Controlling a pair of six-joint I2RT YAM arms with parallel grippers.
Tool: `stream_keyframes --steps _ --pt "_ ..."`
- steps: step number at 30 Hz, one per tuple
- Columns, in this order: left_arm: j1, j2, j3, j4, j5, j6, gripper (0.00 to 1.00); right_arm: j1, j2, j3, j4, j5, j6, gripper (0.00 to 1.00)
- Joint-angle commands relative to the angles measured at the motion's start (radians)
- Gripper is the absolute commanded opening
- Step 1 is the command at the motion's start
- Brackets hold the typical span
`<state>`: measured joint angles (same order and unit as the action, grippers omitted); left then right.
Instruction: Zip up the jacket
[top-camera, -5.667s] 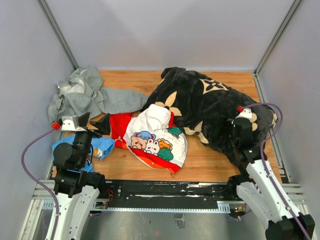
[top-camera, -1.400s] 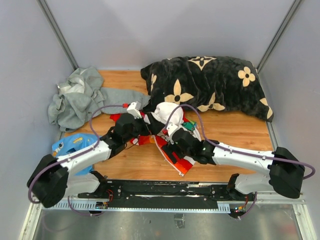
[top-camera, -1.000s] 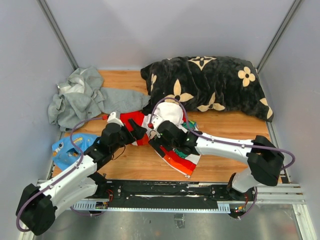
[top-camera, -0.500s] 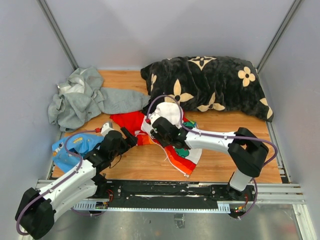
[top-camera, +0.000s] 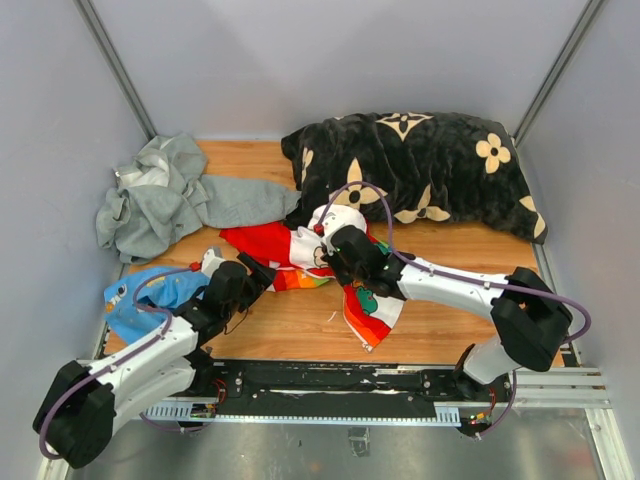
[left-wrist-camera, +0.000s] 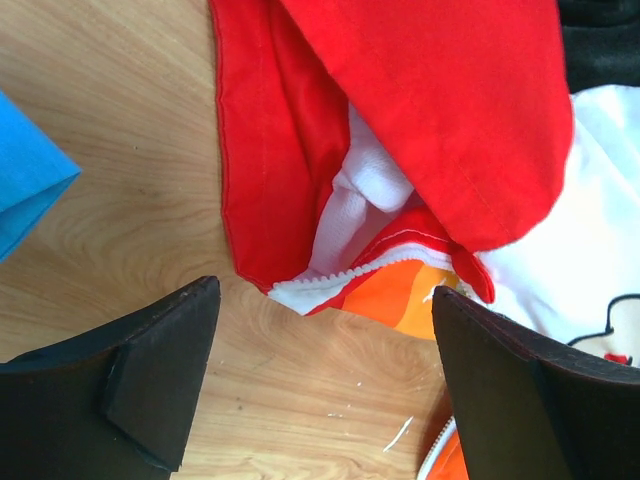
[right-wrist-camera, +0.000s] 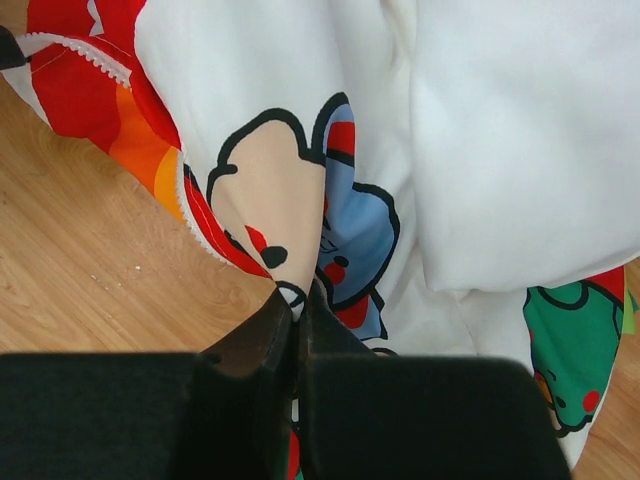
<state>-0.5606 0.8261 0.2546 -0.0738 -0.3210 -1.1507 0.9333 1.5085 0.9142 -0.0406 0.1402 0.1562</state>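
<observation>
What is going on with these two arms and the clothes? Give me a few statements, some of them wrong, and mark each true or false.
1. The right gripper is pinched shut on the jacket's white cartoon panel. True.
2. The left gripper is clamped on the jacket's red hem. False: it is wide open and holds nothing.
3. The jacket is fully zipped. False: the zipper teeth run along an open, unjoined edge.
4. A grey sweatshirt lies at the far left of the table. True.
5. The blue garment lies at the table's right edge. False: it lies at the near left corner.
</observation>
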Motion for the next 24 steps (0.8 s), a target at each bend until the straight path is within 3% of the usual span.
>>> stream_keyframes --steps 1,9,14,19,21,24 --pt "0.009 0.075 -0.021 0.121 -0.029 -0.086 0.90 -0.018 -0.030 -0.029 0.040 -0.022 0.015 0.01" --pt "0.011 0.241 -0.020 0.259 -0.038 -0.093 0.78 -0.021 -0.062 -0.052 0.055 -0.044 0.023 0.01" --pt "0.016 0.255 0.022 0.252 -0.079 -0.019 0.46 -0.025 -0.107 -0.058 0.043 -0.042 0.022 0.01" --pt "0.018 0.161 0.099 0.167 -0.134 0.115 0.09 -0.031 -0.163 -0.053 0.018 -0.028 0.018 0.01" --pt "0.018 0.109 0.149 0.107 -0.160 0.180 0.01 -0.031 -0.191 -0.047 -0.005 -0.014 0.012 0.01" --pt "0.017 0.041 0.253 0.011 -0.179 0.291 0.00 -0.033 -0.246 -0.037 -0.035 0.012 0.000 0.01"
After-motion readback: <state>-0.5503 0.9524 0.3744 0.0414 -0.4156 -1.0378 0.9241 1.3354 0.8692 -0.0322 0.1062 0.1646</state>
